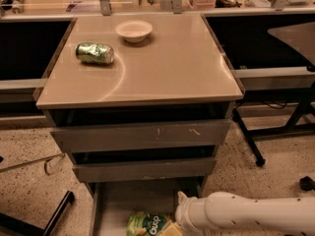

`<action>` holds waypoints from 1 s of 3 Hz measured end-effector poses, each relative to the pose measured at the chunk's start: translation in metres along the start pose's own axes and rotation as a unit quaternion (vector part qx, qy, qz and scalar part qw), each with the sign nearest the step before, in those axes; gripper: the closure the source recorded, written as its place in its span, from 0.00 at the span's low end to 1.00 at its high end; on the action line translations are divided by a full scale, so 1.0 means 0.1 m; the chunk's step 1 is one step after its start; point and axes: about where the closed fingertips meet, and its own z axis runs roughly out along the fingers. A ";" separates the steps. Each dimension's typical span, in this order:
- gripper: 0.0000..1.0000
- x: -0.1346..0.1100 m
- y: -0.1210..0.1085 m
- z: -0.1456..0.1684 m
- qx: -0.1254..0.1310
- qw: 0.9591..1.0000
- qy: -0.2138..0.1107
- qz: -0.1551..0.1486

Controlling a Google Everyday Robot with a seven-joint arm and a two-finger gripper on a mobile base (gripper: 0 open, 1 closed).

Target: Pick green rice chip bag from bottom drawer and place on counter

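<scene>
The green rice chip bag (143, 224) lies on the grey floor of the open bottom drawer (115, 203), at the bottom edge of the camera view. My gripper (172, 229) sits at the end of the white arm (246, 215) that reaches in from the right. It is just right of the bag, touching or nearly touching it. Its tip is cut off by the bottom edge. The glossy beige counter (172, 68) tops the drawer cabinet above.
A dented green drink can (95, 53) lies on its side at the counter's back left. A white bowl (134, 30) stands at the back centre. Two scuffed grey drawers (140, 135) sit above the open one. Dark side tables flank the cabinet.
</scene>
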 end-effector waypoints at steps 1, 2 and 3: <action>0.00 0.11 -0.01 0.26 0.002 0.999 -0.018 0.027; 0.00 0.11 -0.01 0.26 0.002 0.999 -0.018 0.027; 0.00 0.27 -0.15 0.53 0.006 0.999 -0.026 0.038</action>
